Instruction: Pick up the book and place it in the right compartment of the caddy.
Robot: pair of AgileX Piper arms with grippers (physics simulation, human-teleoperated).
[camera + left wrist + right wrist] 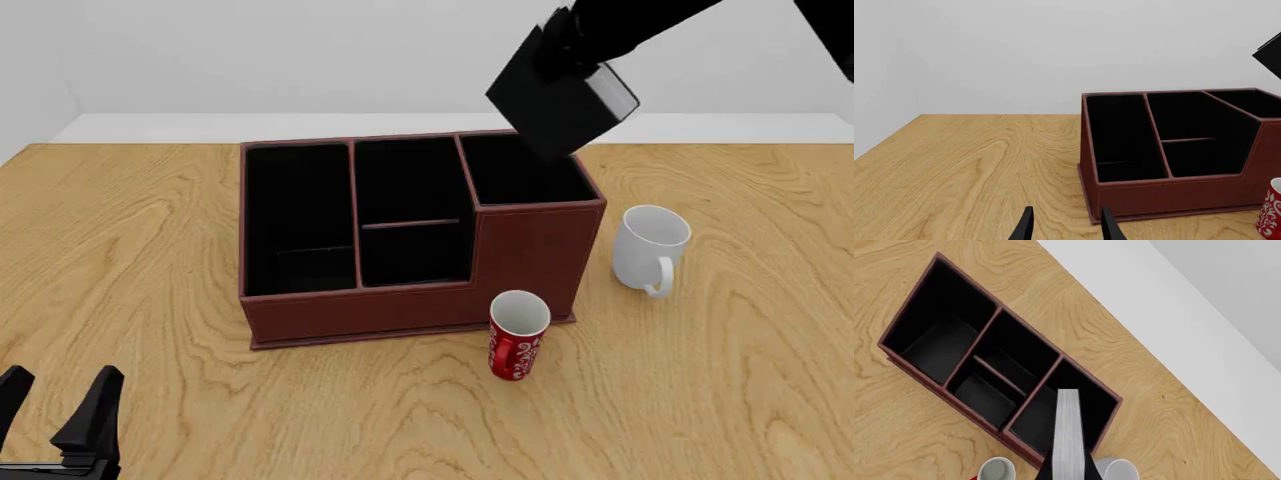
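Our left gripper (60, 410) sits idle by the near-left corner of the bench, low over the wood, fingers parted and holding nothing.

Caddy (387, 310) stands mid-bench. Left to right: one long cell, two small cells split by a divider, then the right compartment (523, 172) — the tall-walled one toward the far edge. All cells look unoccupied.

In front of the caddy's near-right corner stands a red mug; a white mug (649, 246) sits to the right of the caddy, close to it without touching.

The book (561, 100) is off the bench, tilted, gripped by our right gripper (571, 45) above the far edge. It hangs over the right compartment's far side, apparently clear of the walls. In the right wrist view the white page edges line up over that cell.

Status as we judge it: pick done, carry mostly done. Left to do — lower the book into the cell, let go, pull the arm out.

Watch item: the book is tilted, so a corner could catch the tall rim on the way down.
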